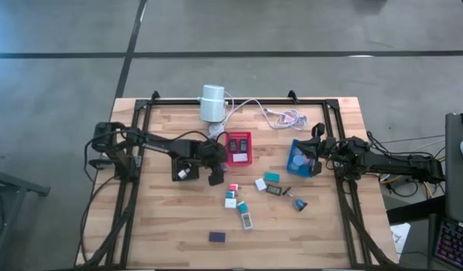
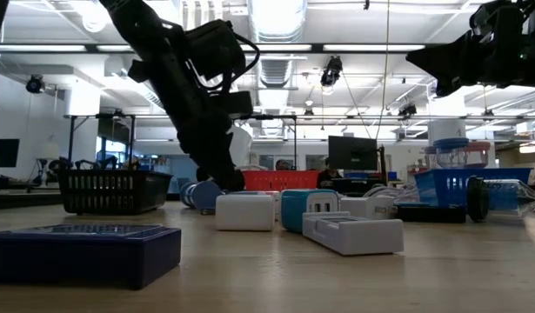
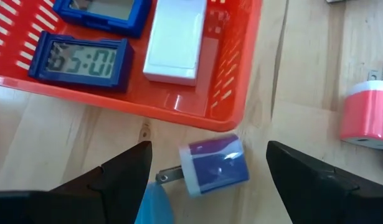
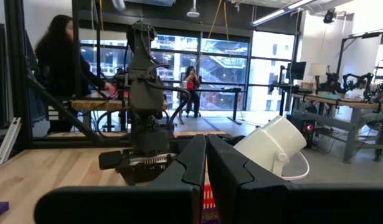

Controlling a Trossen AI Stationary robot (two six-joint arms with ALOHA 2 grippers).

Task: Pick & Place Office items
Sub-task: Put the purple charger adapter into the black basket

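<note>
Big light wooden slatted table [image 1: 178, 226] with a black frame around it, seen from above. At the far edge, a white cylinder [image 1: 213, 103] with a white cable [image 1: 254, 105] trailing off it.

Left arm reaching in from the left side, left gripper [image 3: 207, 180] hovering just in front of the red plastic mesh tray [image 1: 239, 159], fingers [image 3: 122, 174] spread wide with nothing pinched. Sitting right in the gap between them on the wood: small purple-and-white plug adapter [image 3: 215, 166], prongs sticking out sideways, just beside the tray's rounded corner, not touching either finger as far as can be told. Inside the red tray [image 3: 197, 102]: two blue-framed little digital clocks [image 3: 80, 61] and a white rectangular block [image 3: 175, 43]. Off to the side, a pink-and-white block [image 3: 365, 115] on the bare wood.

Right arm parked on the right side, right gripper [image 4: 206, 163] pressed together and empty, held over the blue plastic tray [image 1: 303, 158].

Rest of the office items scattered mid-table between the trays and the near edge: white block [image 1: 260, 184], teal block [image 1: 272, 176], black flat piece [image 1: 272, 190], small dark-blue clip thing [image 1: 300, 203], teal-and-white piece [image 1: 243, 205], white strip [image 1: 248, 220], and a dark purple flat block [image 1: 217, 236] on its own nearest the front. All well apart from both grippers except that purple adapter and a light-blue item beside it.
</note>
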